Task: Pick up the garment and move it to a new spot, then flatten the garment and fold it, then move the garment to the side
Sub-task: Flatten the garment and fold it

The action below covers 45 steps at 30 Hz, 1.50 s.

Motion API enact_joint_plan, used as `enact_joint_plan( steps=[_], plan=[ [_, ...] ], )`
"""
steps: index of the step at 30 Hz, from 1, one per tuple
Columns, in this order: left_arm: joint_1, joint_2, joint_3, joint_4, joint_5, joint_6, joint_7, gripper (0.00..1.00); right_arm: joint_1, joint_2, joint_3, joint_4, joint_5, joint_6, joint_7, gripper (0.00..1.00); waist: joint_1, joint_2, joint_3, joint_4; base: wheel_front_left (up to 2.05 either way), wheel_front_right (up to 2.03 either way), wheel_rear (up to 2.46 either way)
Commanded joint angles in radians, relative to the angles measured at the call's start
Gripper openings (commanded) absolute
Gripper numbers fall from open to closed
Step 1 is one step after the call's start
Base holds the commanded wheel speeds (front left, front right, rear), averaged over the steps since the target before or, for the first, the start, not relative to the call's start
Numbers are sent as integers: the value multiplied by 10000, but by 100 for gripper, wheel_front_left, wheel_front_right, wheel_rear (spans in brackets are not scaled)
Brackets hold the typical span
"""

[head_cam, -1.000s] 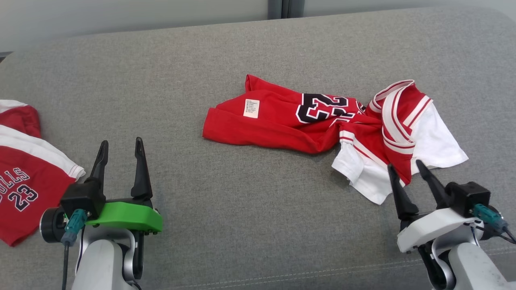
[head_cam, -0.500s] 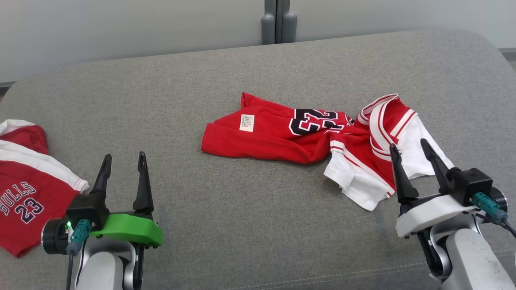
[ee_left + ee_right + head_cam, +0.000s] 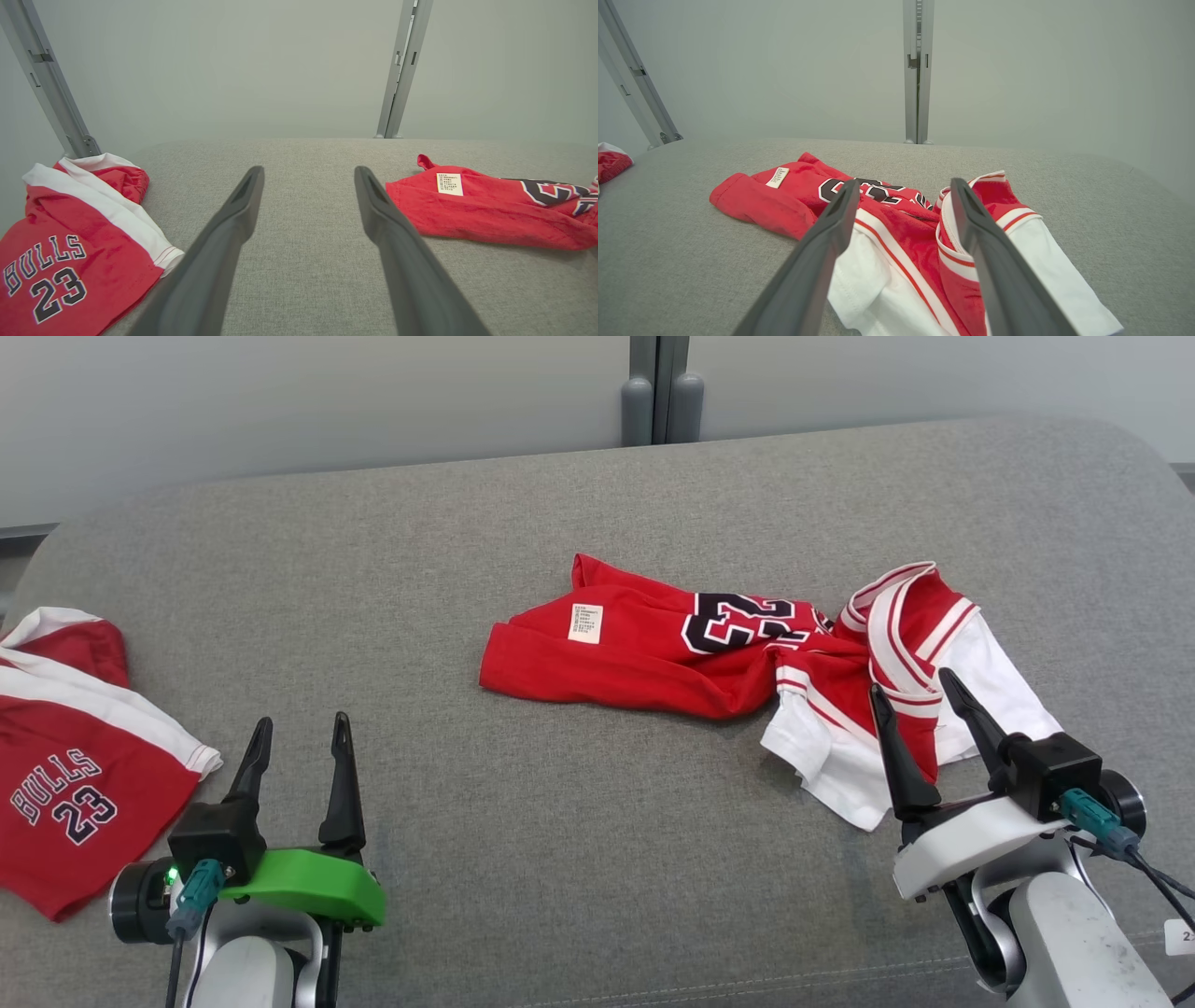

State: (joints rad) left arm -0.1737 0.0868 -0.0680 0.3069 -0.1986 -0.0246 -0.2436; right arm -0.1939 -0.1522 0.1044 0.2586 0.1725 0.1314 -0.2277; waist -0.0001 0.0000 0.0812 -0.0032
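Observation:
A crumpled red and white jersey (image 3: 738,653) with a black "23" lies right of centre on the grey cushion (image 3: 523,821). It also shows in the left wrist view (image 3: 486,210) and the right wrist view (image 3: 901,219). My right gripper (image 3: 910,681) stands open just above the jersey's near white sleeve, its fingertips over the red and white fabric, holding nothing. At the lower left my left gripper (image 3: 301,726) is open over bare cushion, well away from the jersey.
A second red and white garment (image 3: 65,747) printed "BULLS 23" lies at the cushion's left edge, close to my left gripper. A grey wall with metal posts (image 3: 658,392) stands behind the cushion.
The head camera has tilted up, showing more wall. My right gripper has moved forward and slightly left over the jersey's white sleeve. The left gripper has barely shifted.

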Motion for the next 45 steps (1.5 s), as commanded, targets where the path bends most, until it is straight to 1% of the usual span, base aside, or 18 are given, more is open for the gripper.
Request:
enact_joint_plan(
  steps=[1, 10, 14, 18, 23, 28, 33, 34, 37, 41, 44, 45],
  plan=[
    [-4, 76, -17, 21, -37, 49, -6, 100, 29, -12, -18, -35, 19, -14, -29, 100, 1, 0, -4, 21, 0, 0, 0],
    [-149, 122, -94, 117, -118, 97, 110, 100, 69, 121, -1, -72, 185, -14, -113, 100, 1, 0, -73, -30, 0, 0, 0],
    [-465, 113, -357, 145, -64, -70, 470, 100, -28, 208, 132, -148, 219, -14, -110, 100, 1, 0, 1, -192, 0, 0, 0],
    [-1132, 183, -804, 466, -75, -426, 1402, 100, -212, 260, 333, -304, 256, -14, -123, 100, 1, 0, 217, -524, 0, 0, 0],
    [-2123, 257, -1266, 1361, -440, -803, 3035, 100, -336, 362, 537, -505, 304, -14, -158, 100, 1, 0, 635, -1192, 0, 0, 0],
    [-3171, 479, -1362, 2304, -1051, -965, 4283, 100, -556, 501, 828, -537, 444, -14, -240, 100, 1, 0, 1238, -1973, 0, 0, 0],
    [-4100, 777, -1352, 3193, -1646, -1042, 5033, 100, -803, 619, 934, -453, 535, -14, -339, 100, 1, 0, 1795, -2507, 0, 0, 0],
    [-4394, 940, -1348, 3506, -1803, -1060, 5188, 100, -860, 643, 952, -393, 578, -14, -370, 100, 1, 0, 1946, -2675, 0, 0, 0],
    [-4738, 1150, -1350, 3882, -2013, -1054, 5255, 100, -933, 705, 917, -309, 631, -14, -377, 100, 1, 0, 2107, -2809, 0, 0, 0],
    [-4945, 1236, -1373, 4208, -2252, -1062, 5112, 100, -937, 752, 845, -371, 631, -14, -391, 100, 1, 0, 2180, -2832, 0, 0, 0],
    [-5024, 1323, -1461, 4299, -2210, -1065, 5000, 100, -941, 766, 793, -401, 608, -14, -392, 100, 1, 0, 2187, -2806, 0, 0, 0],
    [-5025, 1317, -1495, 4326, -2240, -1060, 4934, 94, -936, 776, 780, -390, 606, -14, -393, 100, 1, 0, 2183, -2787, 0, 0, 0]
  ],
)
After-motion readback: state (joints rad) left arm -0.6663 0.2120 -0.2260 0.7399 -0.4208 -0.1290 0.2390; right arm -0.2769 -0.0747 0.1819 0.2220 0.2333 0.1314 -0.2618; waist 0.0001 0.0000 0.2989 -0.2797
